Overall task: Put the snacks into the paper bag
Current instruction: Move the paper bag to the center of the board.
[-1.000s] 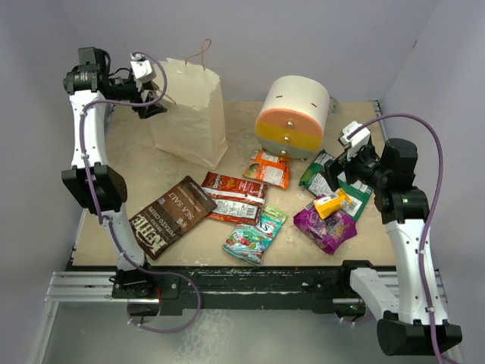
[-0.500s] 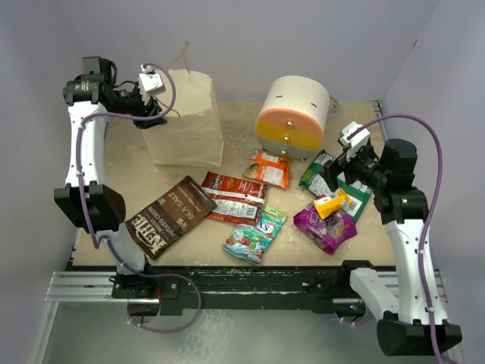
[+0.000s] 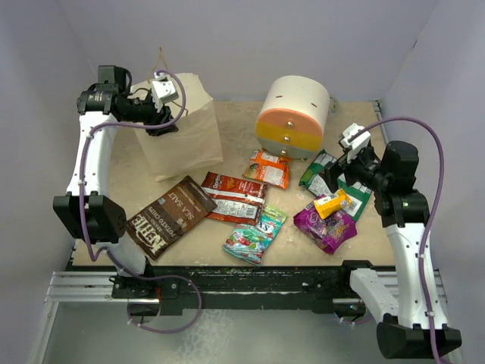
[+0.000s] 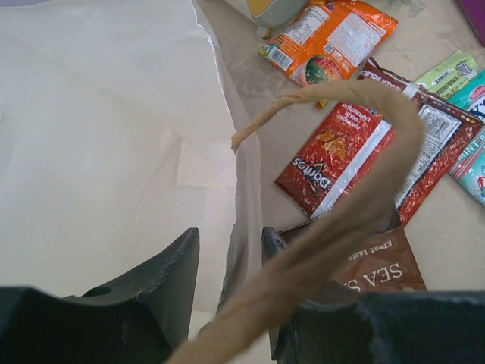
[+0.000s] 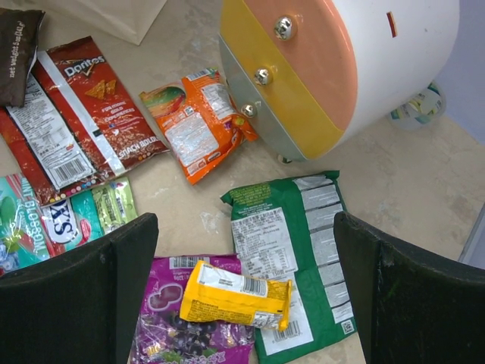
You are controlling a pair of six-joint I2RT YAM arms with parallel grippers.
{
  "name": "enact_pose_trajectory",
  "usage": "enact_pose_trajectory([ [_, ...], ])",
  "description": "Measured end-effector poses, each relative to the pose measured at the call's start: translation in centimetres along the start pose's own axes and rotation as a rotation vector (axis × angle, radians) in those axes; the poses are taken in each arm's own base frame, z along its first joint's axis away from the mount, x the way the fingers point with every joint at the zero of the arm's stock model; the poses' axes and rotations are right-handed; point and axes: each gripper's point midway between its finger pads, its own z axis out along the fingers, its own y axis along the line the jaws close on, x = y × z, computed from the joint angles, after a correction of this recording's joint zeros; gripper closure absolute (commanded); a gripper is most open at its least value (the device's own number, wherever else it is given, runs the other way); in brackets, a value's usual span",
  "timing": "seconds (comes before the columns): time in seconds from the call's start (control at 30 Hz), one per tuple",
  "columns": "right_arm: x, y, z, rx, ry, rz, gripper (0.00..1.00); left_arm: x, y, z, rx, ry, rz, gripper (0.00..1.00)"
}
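The cream paper bag point(image 3: 186, 140) stands tilted at the back left. My left gripper point(image 3: 161, 120) is partly open at its near rim; in the left wrist view the bag wall point(image 4: 98, 136) runs between the fingers point(image 4: 227, 243) and a twine handle point(image 4: 364, 189) loops across. My right gripper point(image 3: 339, 176) is open and empty above the yellow-orange box point(image 5: 235, 299), which lies on the purple packet point(image 5: 189, 341) and the green-white packet point(image 5: 295, 250). The brown chip bag point(image 3: 170, 216), red-white packet point(image 3: 236, 197), orange packet point(image 3: 269, 168) and teal candy point(image 3: 254, 231) lie flat mid-table.
The round white-orange-yellow drawer unit point(image 3: 295, 114) stands at the back centre, just behind the orange and green packets. Purple walls close in the back and both sides. The table's front edge runs just below the chip bag and the teal candy.
My left gripper has moved right and nearer with the bag's rim. The bag has turned and tilted, and its upright handle has swung left. The right arm has barely moved.
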Motion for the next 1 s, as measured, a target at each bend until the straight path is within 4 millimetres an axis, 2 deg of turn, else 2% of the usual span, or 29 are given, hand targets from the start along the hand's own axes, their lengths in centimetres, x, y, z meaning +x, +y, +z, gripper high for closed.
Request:
enact_pose_trajectory([
  [0.4, 0.3, 0.5, -0.3, -0.003, -0.007, 0.000, 0.00, -0.6, 1.1, -0.5, -0.052, 0.017, -0.037, 0.25],
  [0.5, 0.3, 0.5, -0.3, -0.003, -0.008, 0.001, 0.00, -1.0, 1.6, -1.1, -0.101, 0.025, -0.035, 0.18],
  [0.6, 0.3, 0.5, -0.3, -0.003, -0.008, 0.002, 0.00, -2.2, 1.7, -2.8, -0.181, 0.020, -0.006, 0.14],
  [0.63, 0.3, 0.5, -0.3, -0.004, -0.008, 0.003, 0.00, -3.0, 1.4, -4.1, -0.233, 0.016, 0.012, 0.13],
  [0.67, 0.3, 0.5, -0.3, -0.004, -0.007, 0.004, 0.00, -3.2, 1.4, -4.2, -0.238, 0.015, 0.014, 0.11],
  [0.83, 0.4, 0.5, -0.2, -0.009, -0.003, 0.009, 0.00, -5.3, 0.0, -8.6, -0.401, 0.004, 0.056, 0.07],
  [0.9, 0.5, 0.5, 0.0, -0.012, 0.003, 0.017, 0.00, -5.7, -0.8, -10.1, -0.454, 0.006, 0.055, 0.04],
  [1.0, 0.6, 0.4, 0.3, -0.016, 0.012, 0.027, 0.00, -5.3, -2.5, -12.0, -0.514, 0.026, 0.024, 0.02],
])
